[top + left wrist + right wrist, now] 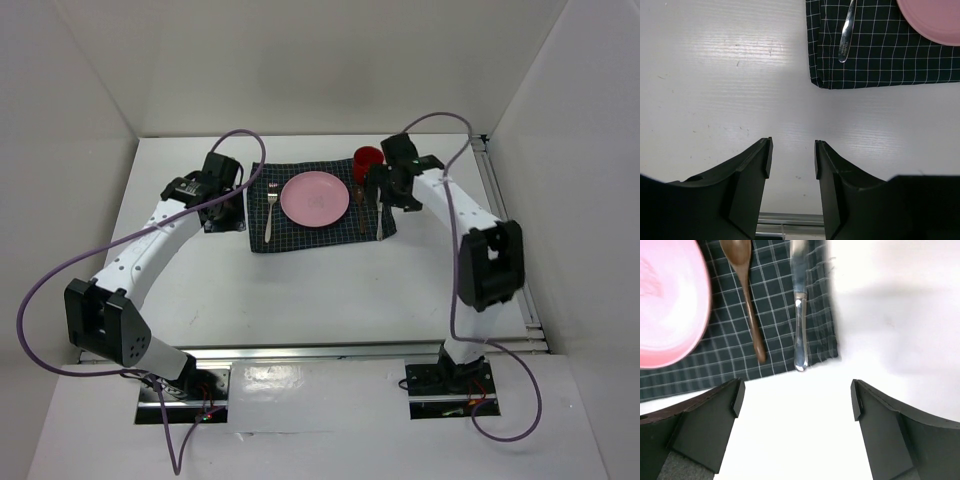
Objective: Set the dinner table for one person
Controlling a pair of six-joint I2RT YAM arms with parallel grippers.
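White dinner table (330,290), fork (846,30) engraving illegible

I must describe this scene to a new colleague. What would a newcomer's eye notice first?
The pink plate sits centred on a dark checked placemat on the white dinner table. A red cup stands at the mat's far right corner. A fork lies left of the plate, a wooden spoon and knife right of it.

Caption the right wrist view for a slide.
Open right pincer over the dinner table, beside checked placemat bearing pink plate, brown spoon and knife.
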